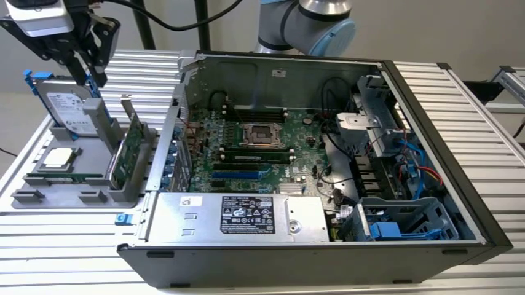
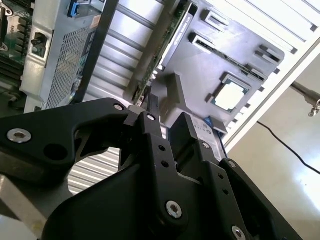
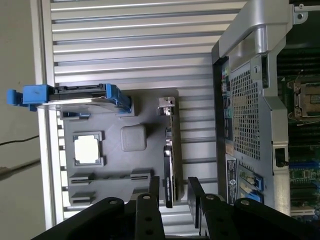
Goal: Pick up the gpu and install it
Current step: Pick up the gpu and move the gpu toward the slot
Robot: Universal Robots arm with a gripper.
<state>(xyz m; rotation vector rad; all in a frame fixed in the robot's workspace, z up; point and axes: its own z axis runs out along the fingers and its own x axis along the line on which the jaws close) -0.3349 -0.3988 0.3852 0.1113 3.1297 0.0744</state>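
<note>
While my gripper (image 1: 92, 77) hangs, fingers apart, in the exterior view's upper left above the gpu (image 1: 131, 152) in its grey holder (image 1: 49, 184), I judge pickup not yet begun; gripping calls for straddling its edge.

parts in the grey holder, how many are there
4: the drive upright at one end of the holder, the cpu flat in a pocket, the gpu on edge beside the case, a RAM stick in its slots. More may be hidden.

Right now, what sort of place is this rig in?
Probably a robotics lab bench for PC assembly: an open PC case on a slatted metal table, a grey tray holding the gpu and a hard drive, and the open gripper above the tray.
</note>
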